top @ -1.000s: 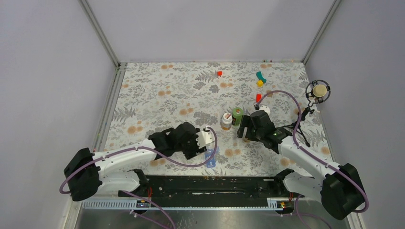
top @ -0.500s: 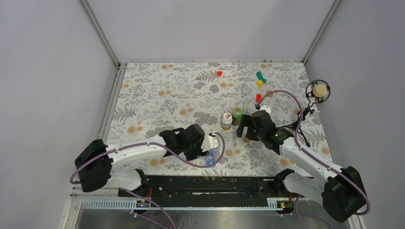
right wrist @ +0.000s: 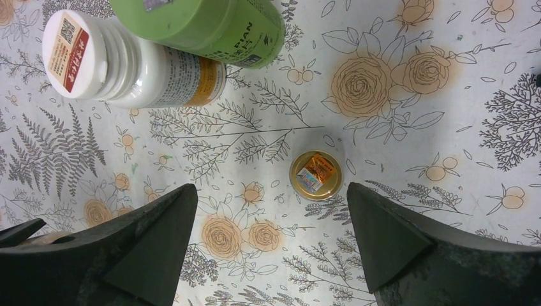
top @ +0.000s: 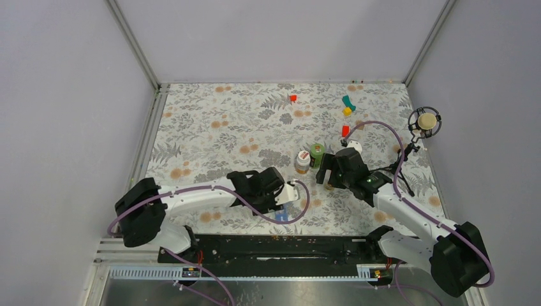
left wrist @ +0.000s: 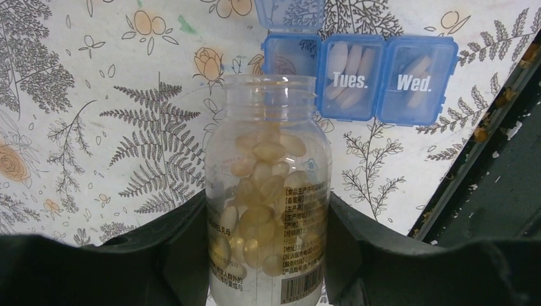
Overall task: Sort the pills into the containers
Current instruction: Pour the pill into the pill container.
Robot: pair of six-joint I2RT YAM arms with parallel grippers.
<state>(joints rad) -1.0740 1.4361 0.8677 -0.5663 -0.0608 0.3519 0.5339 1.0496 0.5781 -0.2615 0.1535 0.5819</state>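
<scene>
Tipping the clear plastic capsule bottle clamped in the left hand slowly over the open compartment of the translucent blue plastic pill box should limit spills; right hand spread apart.

Left arm runs low from its base toward 3 o'clock, along the near edge. Left end effector is partly closed, with both fingers pressed on the sides of a clear bottle. Right arm reaches from its base toward 10 o'clock. Right end effector points down, jaws spread wide, fingers gripping nothing.
</scene>
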